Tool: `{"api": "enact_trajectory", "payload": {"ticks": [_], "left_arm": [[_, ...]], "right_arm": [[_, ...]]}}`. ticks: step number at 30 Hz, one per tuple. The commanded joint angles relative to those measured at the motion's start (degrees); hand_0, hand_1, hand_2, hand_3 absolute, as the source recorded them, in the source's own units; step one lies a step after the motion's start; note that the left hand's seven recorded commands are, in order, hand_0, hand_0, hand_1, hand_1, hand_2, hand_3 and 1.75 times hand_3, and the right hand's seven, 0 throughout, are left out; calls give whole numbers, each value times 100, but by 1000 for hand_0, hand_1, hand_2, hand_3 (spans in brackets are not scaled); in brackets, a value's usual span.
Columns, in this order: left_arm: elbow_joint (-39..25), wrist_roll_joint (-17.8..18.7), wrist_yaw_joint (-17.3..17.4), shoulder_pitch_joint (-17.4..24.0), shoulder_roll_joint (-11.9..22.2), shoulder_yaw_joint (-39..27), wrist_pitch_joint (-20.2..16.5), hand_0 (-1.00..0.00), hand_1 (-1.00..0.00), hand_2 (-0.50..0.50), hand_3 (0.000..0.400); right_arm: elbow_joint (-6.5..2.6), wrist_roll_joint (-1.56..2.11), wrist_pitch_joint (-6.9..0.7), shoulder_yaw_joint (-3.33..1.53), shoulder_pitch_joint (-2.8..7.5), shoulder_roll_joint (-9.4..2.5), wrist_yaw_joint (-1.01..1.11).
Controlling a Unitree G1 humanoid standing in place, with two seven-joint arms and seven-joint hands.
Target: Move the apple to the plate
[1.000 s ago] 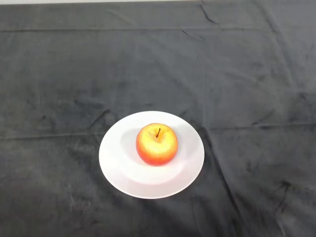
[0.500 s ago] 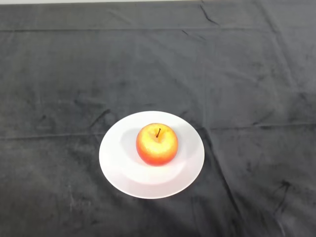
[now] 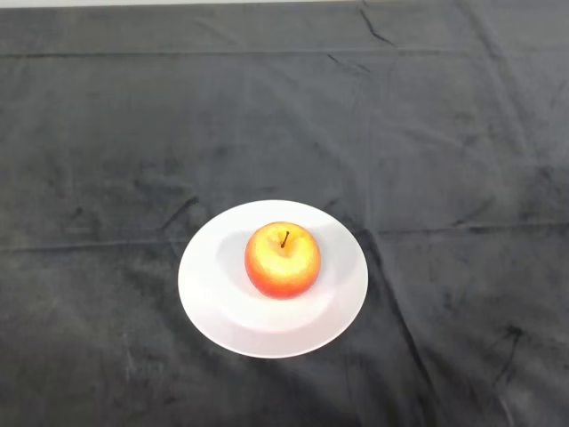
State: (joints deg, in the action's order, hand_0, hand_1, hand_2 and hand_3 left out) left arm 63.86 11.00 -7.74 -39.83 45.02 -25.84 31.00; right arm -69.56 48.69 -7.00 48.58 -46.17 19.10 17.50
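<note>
Presently the apple (image 3: 283, 260) sits upright, stem up, near the middle of the white plate (image 3: 213, 294), which rests on the dark cloth (image 3: 107, 133). Hand state: cannot tell.

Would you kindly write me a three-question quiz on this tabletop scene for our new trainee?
1. True or false: the apple sits on the white plate.
2. Which way does the apple's stem point? A) up toward the camera B) down into the plate C) flat toward the view's left
3. Fill in: the plate rests on a dark ____ covering the table.

Key: 1 true. 2 A. 3 cloth.
</note>
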Motion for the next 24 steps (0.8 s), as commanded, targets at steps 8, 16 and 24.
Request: {"api": "enact_trajectory", "payload": {"ticks": [8, 16, 24], "left_arm": [[204, 0, 20, -378, 374, -152, 123, 0, 0, 0, 0], [210, -3, 50, -372, 370, -153, 121, 0, 0, 0, 0], [204, -23, 42, -386, 352, -138, 105, 0, 0, 0, 0]], "right_arm": [[33, 78, 63, 122, -180, 163, 13], [33, 77, 63, 123, -181, 163, 14], [33, 76, 63, 123, -181, 163, 14]]}}
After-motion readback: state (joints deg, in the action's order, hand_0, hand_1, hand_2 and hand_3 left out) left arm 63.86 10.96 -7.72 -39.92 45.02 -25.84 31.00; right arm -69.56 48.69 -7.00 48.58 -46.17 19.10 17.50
